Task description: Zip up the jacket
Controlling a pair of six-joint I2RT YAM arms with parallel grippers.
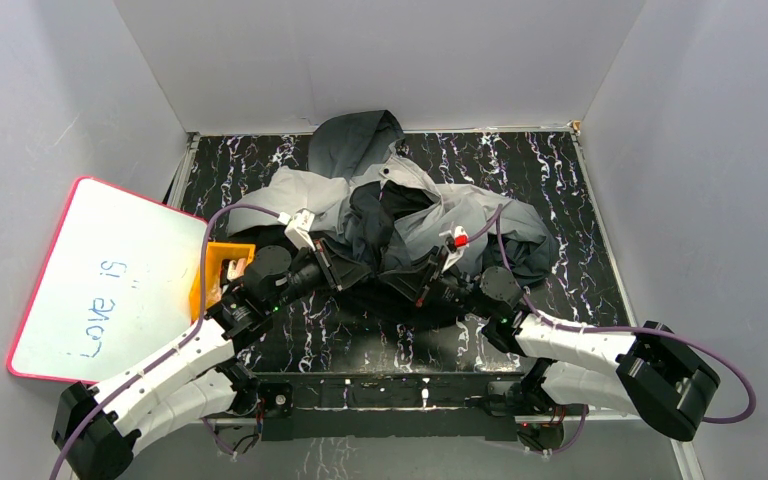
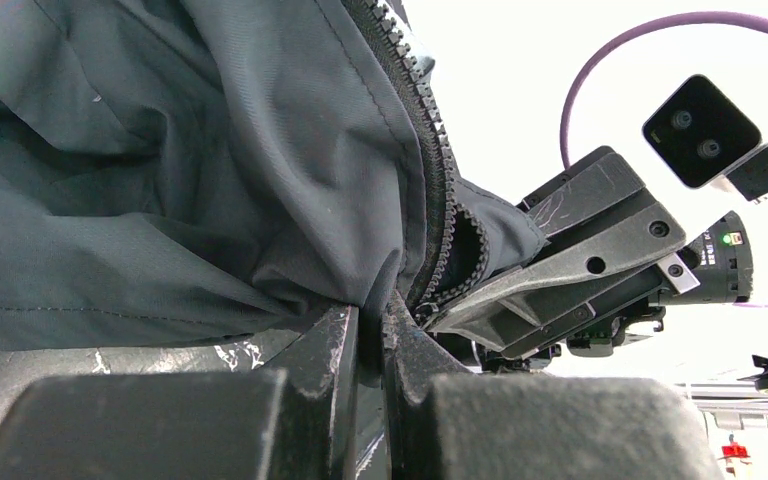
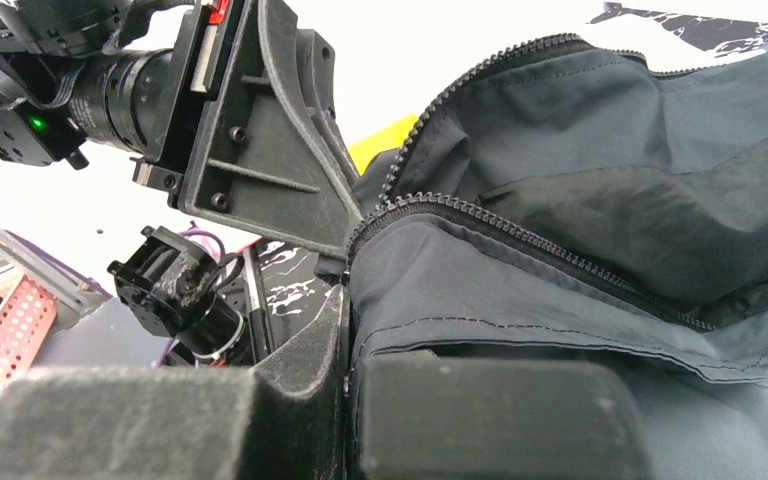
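Jacket (image 1: pixel 400 215) lies crumpled at the middle of the bench (image 1: pixel 560 170), front open. Left pincer (image 2: pixel 370 312) and right pincer (image 3: pixel 348 300) are each clamped on its dark hem beside the zipper teeth (image 2: pixel 438 180). Fabric is judged light, limp and slippery; hold is best taken on the stiffer zipper tape.

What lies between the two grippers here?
Dark jacket fabric with unjoined zipper teeth, pinched by left gripper and right gripper; both wrist views show it.

Matt woven cloth jacket (image 1: pixel 410 210) on glossy marbled table (image 1: pixel 560 180).
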